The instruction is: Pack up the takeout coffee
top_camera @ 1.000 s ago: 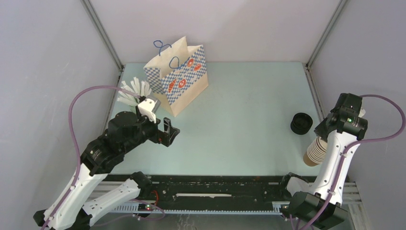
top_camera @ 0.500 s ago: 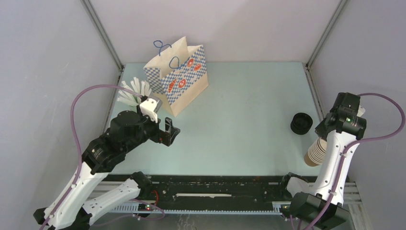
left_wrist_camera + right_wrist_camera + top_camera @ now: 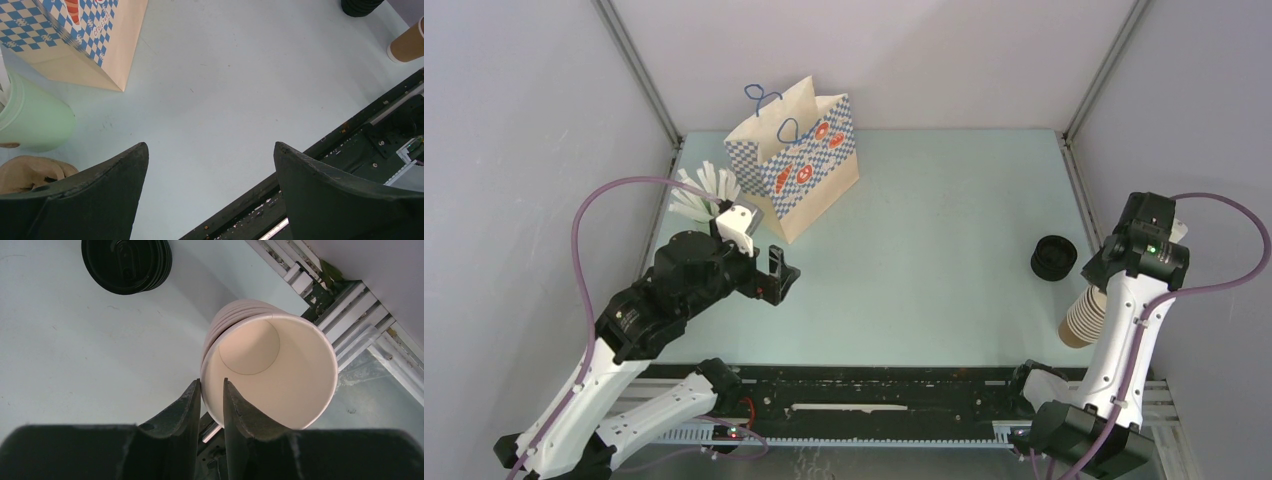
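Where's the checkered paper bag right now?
Top view: the bag stands far left on the table, beside the cup of white sticks, beyond the left gripper.

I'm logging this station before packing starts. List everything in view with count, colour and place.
Paper bag: one, blue-and-white checkered with tan sides, upright at the table's far left.
Cup of white sticks: one, pale green, beside the bag at the left edge.
Crumpled item: one, tan, next to the green cup, partly hidden.
Lids: one stack, black, right side.
Paper cups: one lidless stack, tan, near right, close to the lids.
Table: one, pale blue-green.
Left gripper: black, open and empty, over bare table near the bag.
Right gripper: black, fingers close together astride the top cup's rim; grip unclear.
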Available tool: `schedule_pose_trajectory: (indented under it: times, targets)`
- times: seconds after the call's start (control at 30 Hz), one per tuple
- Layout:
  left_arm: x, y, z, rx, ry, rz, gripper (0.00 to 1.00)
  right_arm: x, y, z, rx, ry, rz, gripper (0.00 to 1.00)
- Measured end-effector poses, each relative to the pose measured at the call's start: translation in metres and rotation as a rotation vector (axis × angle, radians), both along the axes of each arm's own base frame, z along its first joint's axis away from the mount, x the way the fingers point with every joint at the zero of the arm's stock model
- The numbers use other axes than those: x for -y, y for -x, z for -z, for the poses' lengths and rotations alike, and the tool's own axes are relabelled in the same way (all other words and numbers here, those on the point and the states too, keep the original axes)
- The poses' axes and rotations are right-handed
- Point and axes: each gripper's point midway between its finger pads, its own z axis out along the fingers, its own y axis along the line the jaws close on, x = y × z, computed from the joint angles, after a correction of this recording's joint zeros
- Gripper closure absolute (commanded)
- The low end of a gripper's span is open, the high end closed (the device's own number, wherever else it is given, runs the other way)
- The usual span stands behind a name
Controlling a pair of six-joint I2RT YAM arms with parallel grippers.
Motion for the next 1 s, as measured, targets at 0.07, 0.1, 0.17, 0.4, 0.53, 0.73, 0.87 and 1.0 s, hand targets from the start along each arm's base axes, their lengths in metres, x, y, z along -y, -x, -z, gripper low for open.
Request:
schedule_pose_trajectory:
  times: [0.07,0.1,0.17,0.4,0.53,0.73,0.87,1.0]
  targets:
    - [0.0002,0.0002,0.0,0.0,0.0,0.001,0.0,0.0002,0.0001,-0.0017,0.002,0.003,0.0,0.69]
    - [0.0003,0.0002,0.0,0.0,0.0,0.002,0.0,0.0004,0.0,-0.0025,0.004,0.005,0.001,0.69]
    - [0.0005,0.0003,0.0001,0.0,0.0,0.003,0.0,0.0007,-0.0006,-0.0044,0.008,0.007,0.001,0.67]
    - [0.0005,0.0003,0.0001,0.0,0.0,0.003,0.0,0.003,-0.0052,-0.0094,0.014,0.01,0.001,0.7]
    - [0.0005,0.0003,0.0001,0.0,0.0,0.003,0.0,0.0033,-0.0062,-0.0078,0.006,0.005,0.0,0.72]
    - [0.0005,0.0003,0.0001,0.0,0.0,0.003,0.0,0.0031,-0.0082,-0.0052,-0.003,-0.005,-0.003,0.8]
    - [0.0004,0.0003,0.0001,0.0,-0.001,0.002,0.0,0.0032,-0.0084,-0.0051,-0.004,-0.005,-0.003,0.87]
    - [0.0004,0.0003,0.0001,0.0,-0.001,0.002,0.0,0.0036,-0.0077,-0.0052,-0.006,-0.001,-0.001,0.93]
